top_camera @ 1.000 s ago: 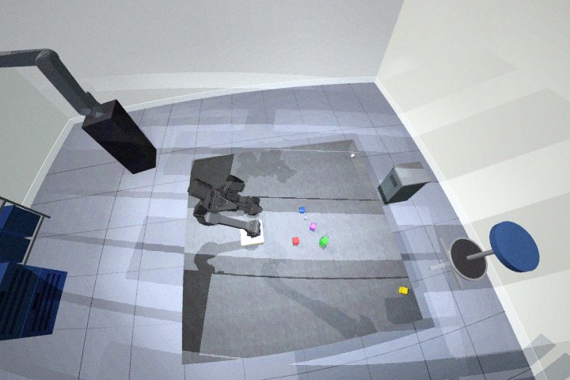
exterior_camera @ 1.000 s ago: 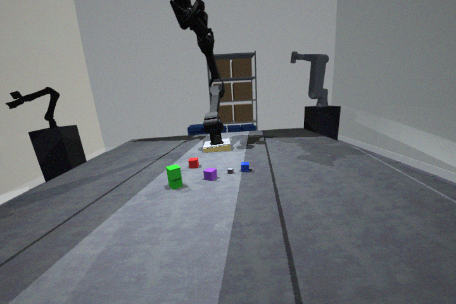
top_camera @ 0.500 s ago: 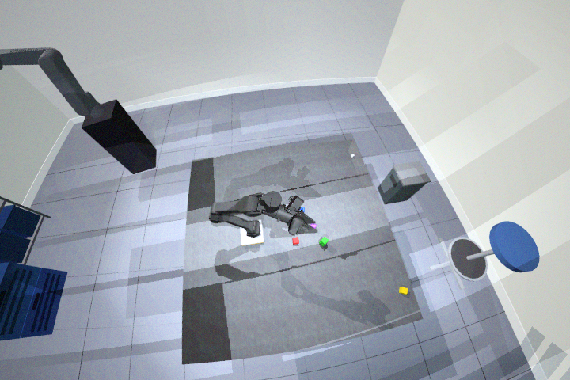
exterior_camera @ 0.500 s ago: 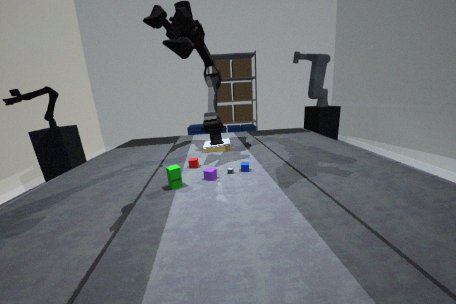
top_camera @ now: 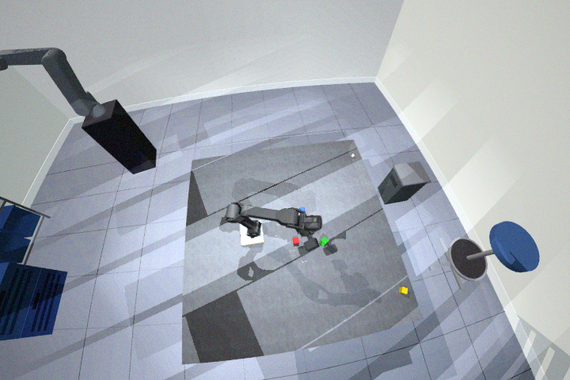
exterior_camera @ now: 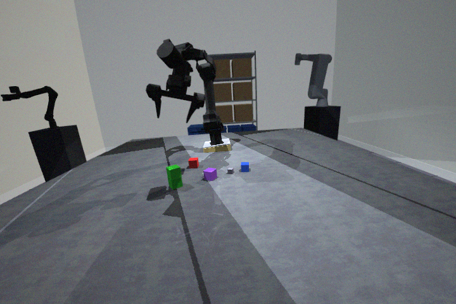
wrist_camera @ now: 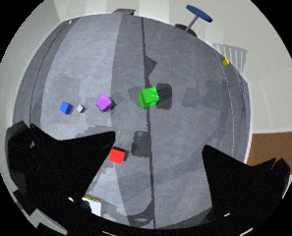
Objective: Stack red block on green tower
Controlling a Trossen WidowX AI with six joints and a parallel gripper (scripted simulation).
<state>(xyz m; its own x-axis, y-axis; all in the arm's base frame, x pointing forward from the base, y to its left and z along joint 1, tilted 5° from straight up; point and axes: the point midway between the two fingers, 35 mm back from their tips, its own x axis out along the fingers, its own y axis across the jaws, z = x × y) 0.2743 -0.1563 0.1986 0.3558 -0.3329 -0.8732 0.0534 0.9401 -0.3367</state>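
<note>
The red block (top_camera: 295,241) (exterior_camera: 193,162) (wrist_camera: 117,155) lies on the grey mat (top_camera: 294,304) (exterior_camera: 307,229), a short way in front of my arm's base (top_camera: 252,235) (exterior_camera: 216,145). The green tower (top_camera: 324,241) (exterior_camera: 174,177) (wrist_camera: 148,97) stands upright on its own a little farther out, apart from the red block. My gripper (exterior_camera: 173,116) (wrist_camera: 160,144) (top_camera: 309,230) is open wide and empty. It hangs high above the mat, roughly over the blocks, with its fingers pointing down. In the wrist view the red block lies just beside the left finger's tip.
A purple block (exterior_camera: 209,173) (wrist_camera: 104,101), a small grey cube (exterior_camera: 230,170) (wrist_camera: 81,109) and a blue block (top_camera: 302,208) (exterior_camera: 244,166) (wrist_camera: 66,108) lie near the red one. A yellow block (top_camera: 402,290) lies far out. Two other arms on black pedestals (exterior_camera: 56,150) (exterior_camera: 322,120), a dark box (top_camera: 402,181) and a stool (top_camera: 512,246) stand off the mat.
</note>
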